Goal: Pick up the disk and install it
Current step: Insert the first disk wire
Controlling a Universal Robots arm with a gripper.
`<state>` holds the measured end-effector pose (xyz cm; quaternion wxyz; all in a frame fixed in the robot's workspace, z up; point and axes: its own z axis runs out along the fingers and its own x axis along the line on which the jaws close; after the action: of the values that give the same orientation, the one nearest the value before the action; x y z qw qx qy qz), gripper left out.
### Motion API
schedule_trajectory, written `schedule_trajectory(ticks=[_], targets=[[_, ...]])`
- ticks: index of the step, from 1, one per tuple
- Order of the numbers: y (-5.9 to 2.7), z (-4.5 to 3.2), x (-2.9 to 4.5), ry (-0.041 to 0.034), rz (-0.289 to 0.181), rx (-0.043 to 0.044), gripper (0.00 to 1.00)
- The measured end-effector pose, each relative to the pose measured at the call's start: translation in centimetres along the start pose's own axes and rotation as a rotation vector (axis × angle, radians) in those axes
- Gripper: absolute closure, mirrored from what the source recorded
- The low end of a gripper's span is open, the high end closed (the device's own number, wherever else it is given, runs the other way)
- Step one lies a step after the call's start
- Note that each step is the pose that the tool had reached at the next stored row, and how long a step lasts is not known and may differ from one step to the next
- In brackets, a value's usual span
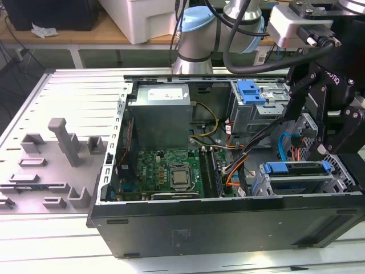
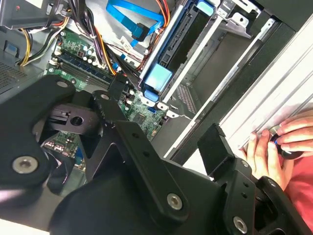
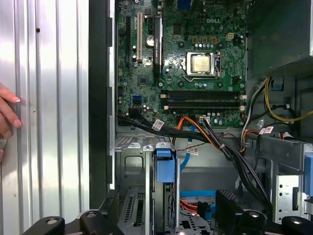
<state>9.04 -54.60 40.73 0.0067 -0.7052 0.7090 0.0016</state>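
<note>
Jaws spread wide, empty | gripper (image 3: 171,204) hung over drive cage (image 1: 258,184) | disk (image 1: 296,169) on edge inside, blue-framed along top | long axis ran left-right across exterior view

**Bench and its load**

Ribbed metal table (image 1: 68,91) under me. Open computer case (image 1: 228,228) lies on it at the exterior view's right, grey fixture blocks (image 1: 63,142) at its left. A person's hand (image 2: 279,147) rests on the slats beside the case.

The computer case (image 1: 228,228), lower centre in the exterior view, is matt black metal; the table (image 1: 51,245) is ribbed, shiny aluminium; the blocks (image 1: 65,140) at left, matt grey plastic.
</note>
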Motion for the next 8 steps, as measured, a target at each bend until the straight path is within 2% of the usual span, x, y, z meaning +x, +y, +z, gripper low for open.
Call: schedule_trajectory(ticks=[8], targets=[[0.0, 0.01, 0.0, -0.0001, 0.0, 0.0, 0.14]])
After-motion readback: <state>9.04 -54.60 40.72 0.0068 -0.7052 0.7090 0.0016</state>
